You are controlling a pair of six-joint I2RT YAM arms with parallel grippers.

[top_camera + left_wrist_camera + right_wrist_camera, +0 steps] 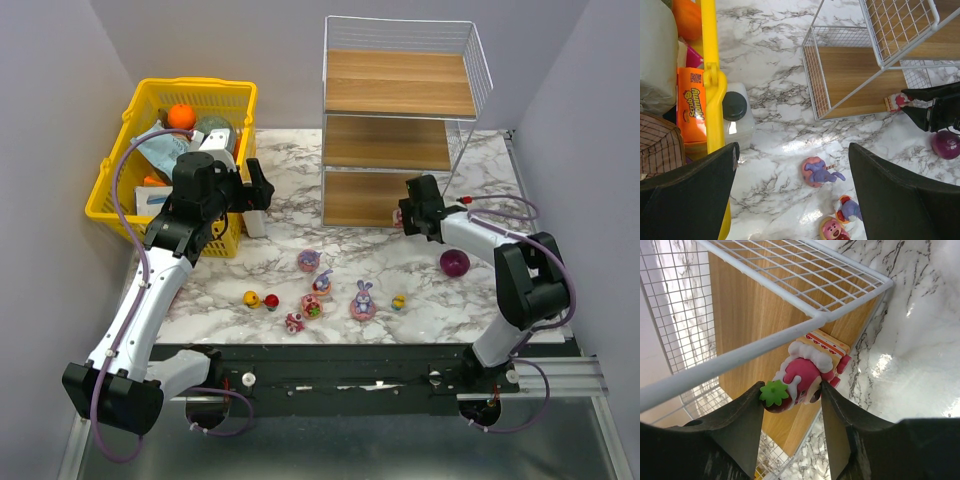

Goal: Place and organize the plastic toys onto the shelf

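Observation:
My right gripper point(792, 395) is opening around a pink plastic toy point(807, 372) with a green-topped strawberry and a cake-like base. It is letting go of the toy at the front right corner of the shelf's point(400, 95) bottom board, under a white wire point(740, 360). Several other plastic toys lie on the marble in front, among them a purple bunny-eared one point(363, 300) and a tipped purple one on a pink base point(817, 171). My left gripper point(795, 195) hangs open above the table beside the basket, holding nothing.
A yellow basket point(115, 170) full of other items stands at the back left. A white bottle with a black cap point(737, 120) stands against it. A plain purple ball point(454, 263) rests near my right arm. Grey walls close in both sides.

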